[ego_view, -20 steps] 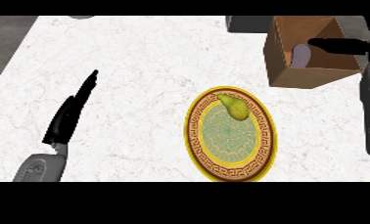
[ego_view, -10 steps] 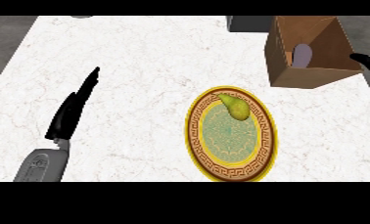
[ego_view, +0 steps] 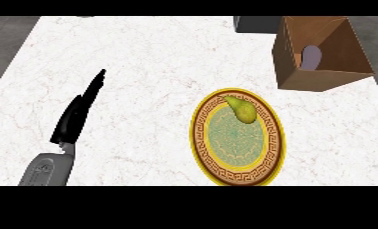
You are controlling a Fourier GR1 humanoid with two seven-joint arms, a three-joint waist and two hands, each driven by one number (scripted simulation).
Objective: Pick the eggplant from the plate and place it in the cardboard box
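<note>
White marbled surface point(ego_view: 148, 58) carries a plate point(ego_view: 201, 138) and, far right, a cardboard box point(ego_view: 295, 68). Inside the box a purple eggplant point(ego_view: 312, 57) shows only partly. The left robot hand point(ego_view: 77, 113) rests straight-fingered, holding nothing.

Eggplant point(ego_view: 312, 57) in cardboard box point(ego_view: 295, 68), plate point(ego_view: 238, 173) before it, pear point(ego_view: 242, 109) on plate

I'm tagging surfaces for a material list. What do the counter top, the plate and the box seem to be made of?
The counter top looks like polished white marble or stone, given its faint grey veining. The plate seems to be glazed ceramic: a yellow rim, a brown patterned band and a green centre. The box looks like plain brown cardboard, matte, with an open top.
</note>
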